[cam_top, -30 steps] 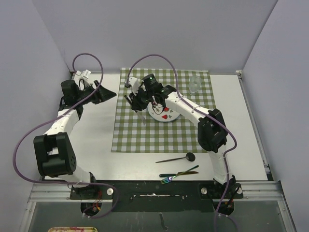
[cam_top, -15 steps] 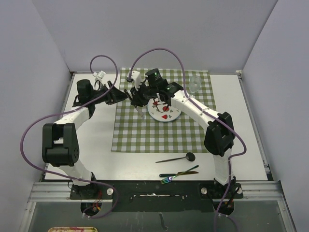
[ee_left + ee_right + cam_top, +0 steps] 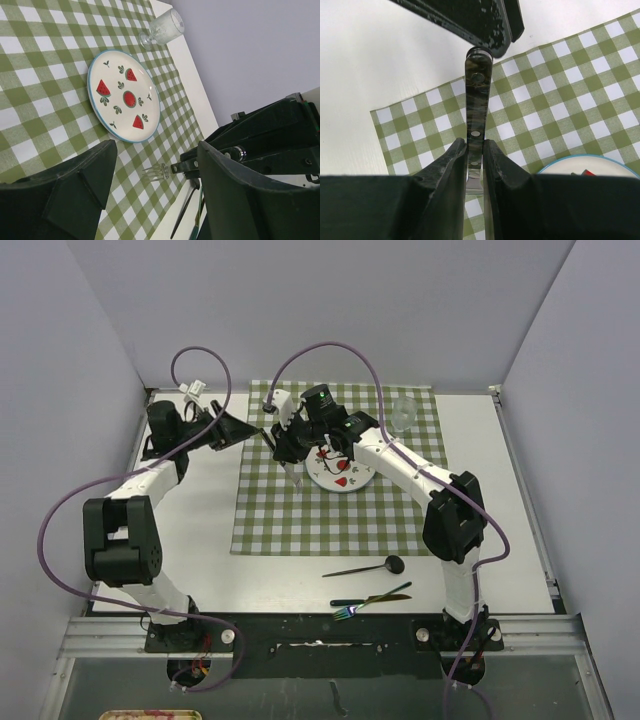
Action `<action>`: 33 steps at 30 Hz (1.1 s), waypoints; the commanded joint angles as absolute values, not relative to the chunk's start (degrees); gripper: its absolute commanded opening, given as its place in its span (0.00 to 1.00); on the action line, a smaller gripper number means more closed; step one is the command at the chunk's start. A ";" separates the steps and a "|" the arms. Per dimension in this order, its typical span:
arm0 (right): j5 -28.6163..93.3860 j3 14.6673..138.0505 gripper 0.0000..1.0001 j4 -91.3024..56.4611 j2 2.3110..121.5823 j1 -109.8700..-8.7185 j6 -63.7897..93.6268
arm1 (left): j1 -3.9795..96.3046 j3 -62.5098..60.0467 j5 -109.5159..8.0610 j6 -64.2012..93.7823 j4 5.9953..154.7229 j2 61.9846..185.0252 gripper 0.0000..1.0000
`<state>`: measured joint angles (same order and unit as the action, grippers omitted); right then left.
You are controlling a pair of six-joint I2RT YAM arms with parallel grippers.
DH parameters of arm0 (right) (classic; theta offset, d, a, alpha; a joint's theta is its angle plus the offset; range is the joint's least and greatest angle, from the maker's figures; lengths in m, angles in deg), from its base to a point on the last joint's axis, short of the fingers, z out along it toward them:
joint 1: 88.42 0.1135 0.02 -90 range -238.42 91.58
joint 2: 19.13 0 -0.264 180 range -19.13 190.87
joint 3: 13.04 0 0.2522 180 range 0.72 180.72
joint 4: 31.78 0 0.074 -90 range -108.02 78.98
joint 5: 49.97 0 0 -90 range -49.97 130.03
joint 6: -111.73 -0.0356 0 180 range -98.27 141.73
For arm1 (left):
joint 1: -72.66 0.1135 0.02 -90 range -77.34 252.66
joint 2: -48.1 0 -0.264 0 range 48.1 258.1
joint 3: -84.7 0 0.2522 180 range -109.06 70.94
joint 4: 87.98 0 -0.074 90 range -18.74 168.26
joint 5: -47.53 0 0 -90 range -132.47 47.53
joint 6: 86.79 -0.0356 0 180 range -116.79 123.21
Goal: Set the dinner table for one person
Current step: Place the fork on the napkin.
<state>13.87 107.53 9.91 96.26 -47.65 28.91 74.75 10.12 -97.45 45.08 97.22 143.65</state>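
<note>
**Overhead view.** Plain grey walls enclose the large, flat, white rectangular dinner table (image 3: 205, 540) with metal-railed edges. It spans the whole work area, with both arm bases at its near edge. A green-and-white checked cloth (image 3: 300, 525) lies on its middle. On the cloth stand a round white plate with red watermelon motifs (image 3: 342, 480) and, at the far right corner, a clear textured glass (image 3: 403, 412). A black spoon (image 3: 365, 567) lies on the bare table near the front. The right gripper (image 3: 288, 447) holds a slim fork with a dark riveted handle (image 3: 296, 477) over the far left part of the cloth, just left of the plate. The left gripper (image 3: 243, 428) faces it from the left, close by.

**Left wrist view.** The left gripper's jaws stand wide apart with nothing between them. Beyond them, the fork's tines (image 3: 157, 171) project from the right gripper.

**Right wrist view.** The right gripper's jaws are closed narrow on the handle, partway along it. The handle's free end points at a black finger (image 3: 485, 20) of the left gripper. Whether they touch cannot be told.

**Handling.** The table is judged rigid, heavy and fixed, so it is a surface to place on, not a thing to grasp. Its smooth top will probably let cutlery slide. The fork is judged light, stiff and smooth. Its free handle end looks the best place for a second hold.
</note>
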 commanded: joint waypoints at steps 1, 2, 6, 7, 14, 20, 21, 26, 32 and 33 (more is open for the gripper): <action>14.33 108.08 0.00 7.97 94.97 -48.25 29.26 | 76.28 6.55 -98.69 47.12 102.10 139.59 0.64; 14.35 107.92 0.00 7.96 94.97 -48.25 29.28 | 76.53 6.26 -98.71 47.53 102.26 139.36 0.64; 14.35 107.62 0.00 7.94 95.27 -48.24 29.31 | 76.70 5.49 -99.01 49.97 104.32 139.06 0.64; 14.31 107.70 0.00 8.00 95.48 -48.24 29.29 | 76.63 5.46 -99.25 50.77 105.32 139.06 0.64; 14.21 107.97 0.00 7.82 96.78 -48.30 29.20 | 75.33 5.49 -101.11 51.72 106.48 137.69 0.58; 13.86 111.18 0.00 9.44 98.97 -48.29 28.83 | 70.43 5.23 -101.10 45.51 101.35 136.93 0.58; 13.84 111.42 0.00 9.49 99.19 -48.34 28.86 | 69.92 5.16 -100.95 44.55 100.59 136.73 0.58; 13.80 111.34 0.00 9.07 99.22 -48.34 28.77 | 69.49 4.82 -100.89 42.21 97.62 136.60 0.58; 13.83 110.99 0.00 8.79 98.57 -48.73 29.10 | 69.42 5.22 -100.53 39.88 95.65 136.50 0.58; 13.83 110.90 0.00 8.79 98.41 -48.78 29.03 | 69.46 5.13 -100.48 39.40 95.25 136.58 0.58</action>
